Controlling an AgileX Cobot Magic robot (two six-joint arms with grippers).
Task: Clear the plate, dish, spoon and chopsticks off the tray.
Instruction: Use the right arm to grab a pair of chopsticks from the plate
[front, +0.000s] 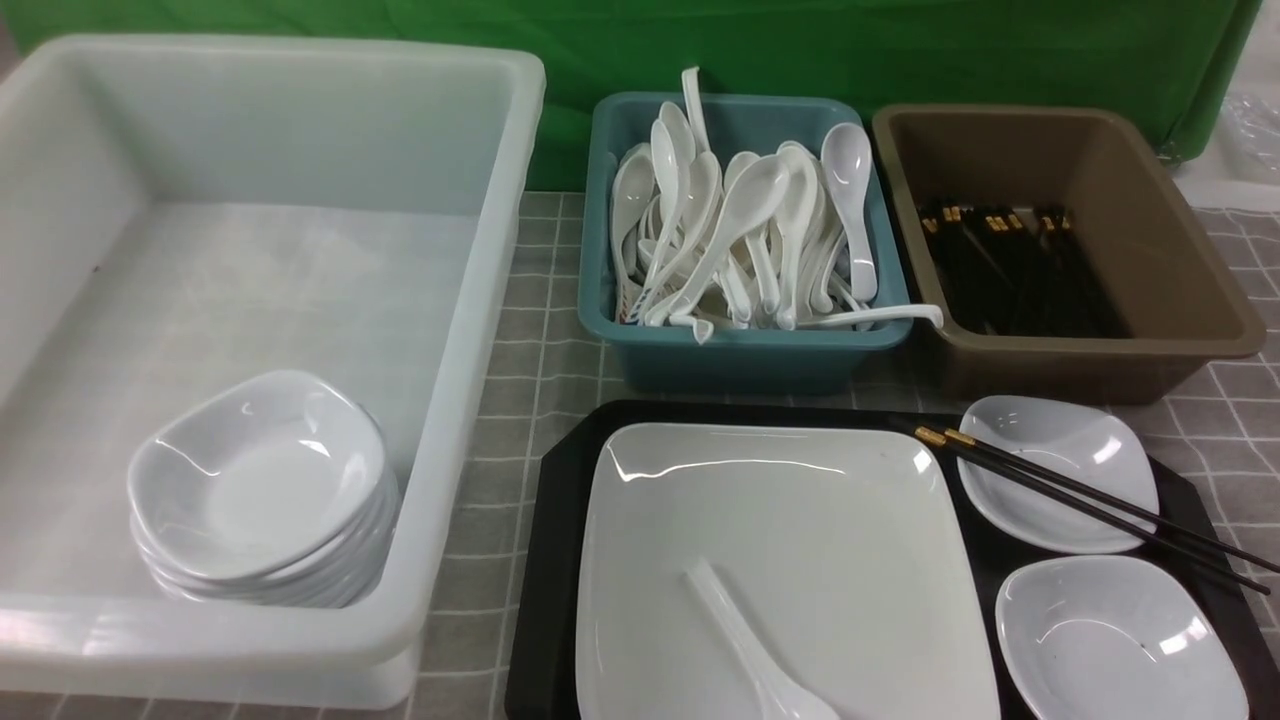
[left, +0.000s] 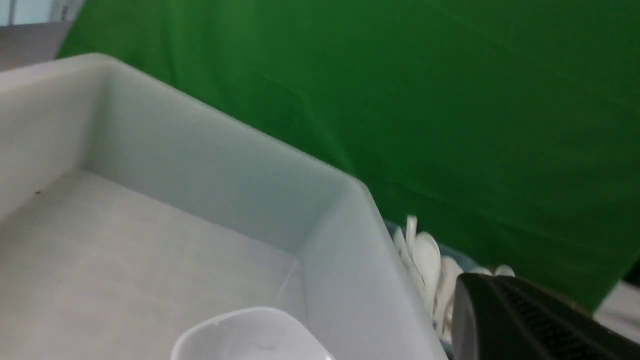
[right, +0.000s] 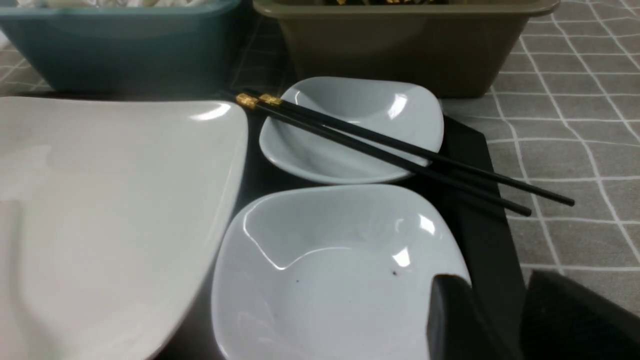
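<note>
The black tray (front: 545, 560) carries the large white square plate (front: 780, 560), and the spoon (front: 750, 650) lies on the plate's near part. Two small white dishes stand right of the plate, the far dish (front: 1060, 470) and the near dish (front: 1110, 640). The black chopsticks (front: 1080, 500) rest across the far dish and stick out past the tray's right edge. My right gripper (right: 495, 285) is open and held up short of the near dish. My left gripper (left: 480, 310) is shut and empty beside the white tub's corner.
A big white tub (front: 470, 300) on the left holds a stack of small dishes (front: 260, 490). Behind the tray stand a teal tub (front: 740, 350) full of spoons and a brown tub (front: 1180, 300) with chopsticks. A grey checked cloth covers the table.
</note>
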